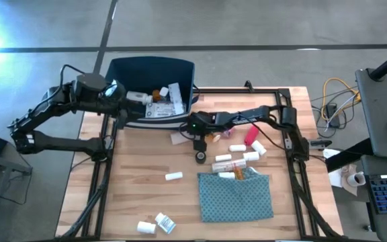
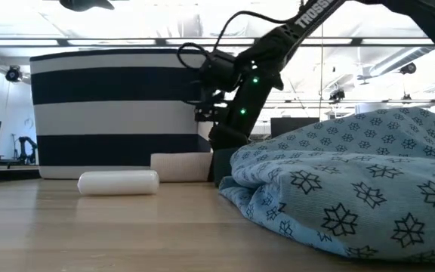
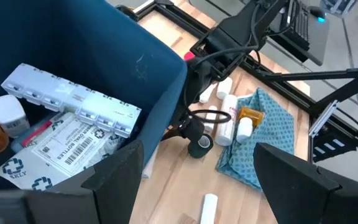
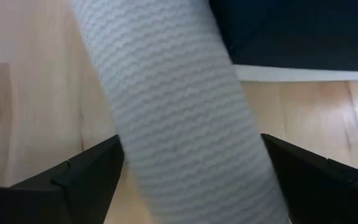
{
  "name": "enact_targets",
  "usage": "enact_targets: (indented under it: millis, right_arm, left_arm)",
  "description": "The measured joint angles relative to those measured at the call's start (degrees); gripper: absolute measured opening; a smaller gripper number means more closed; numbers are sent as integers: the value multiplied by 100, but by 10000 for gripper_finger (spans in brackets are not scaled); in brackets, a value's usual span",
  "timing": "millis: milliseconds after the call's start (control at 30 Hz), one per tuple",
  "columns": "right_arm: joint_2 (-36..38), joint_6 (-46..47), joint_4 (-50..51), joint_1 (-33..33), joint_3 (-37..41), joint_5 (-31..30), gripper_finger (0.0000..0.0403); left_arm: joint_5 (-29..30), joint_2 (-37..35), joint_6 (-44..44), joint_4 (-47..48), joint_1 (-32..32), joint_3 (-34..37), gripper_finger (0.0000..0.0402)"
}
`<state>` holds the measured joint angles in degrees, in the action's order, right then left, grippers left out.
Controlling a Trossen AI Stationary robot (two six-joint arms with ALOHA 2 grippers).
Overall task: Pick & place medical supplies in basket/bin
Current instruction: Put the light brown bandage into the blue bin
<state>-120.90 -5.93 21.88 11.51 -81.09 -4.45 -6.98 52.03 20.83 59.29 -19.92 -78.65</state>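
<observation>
Right tool (image 4: pixel 188 180) spread wide around a white gauze roll (image 4: pixel 179 112) lying beside the bin (image 1: pixel 150 70) wall, left tool (image 3: pixel 191 180) wide above the bin.

overhead straight down, low level across table, both sharing cloth (image 1: pixel 236 196)

Both arms matte black with looped black cables; right arm (image 2: pixel 278 45) bears white TROSSEN lettering, green indicator lights.
</observation>
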Motion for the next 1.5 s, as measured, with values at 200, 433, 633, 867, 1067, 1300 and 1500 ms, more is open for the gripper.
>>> enact_targets:
  millis: [200,433,633,867,1067,1300,1500]
  right_arm:
    - [-11,43,564,0,-348,-13,300]
    - [39,436,1215,-31,-658,18,170]
    - [255,487,2414,-210,-843,17,77]
    - [1610,1398,2360,-510,-727,-219,76]
    - [2921,2040,1970,-751,-727,-881,83]
    - [2948,2499,-48,-232,-891,-1272,80]
    - [1461,2457,-544,291,-2416,-84,86]
  left_arm:
    - [2,-80,75,-1,0,-7,281]
    - [2,-78,75,-26,0,-7,281]
    - [3,-78,-14,-24,0,-7,281]
    - [4,-78,-79,-24,2,-7,281]
    - [4,-78,-207,-24,2,-7,281]
    - [-19,-88,-209,-172,0,-7,281]
    - [-325,-184,-53,-340,2,-7,281]
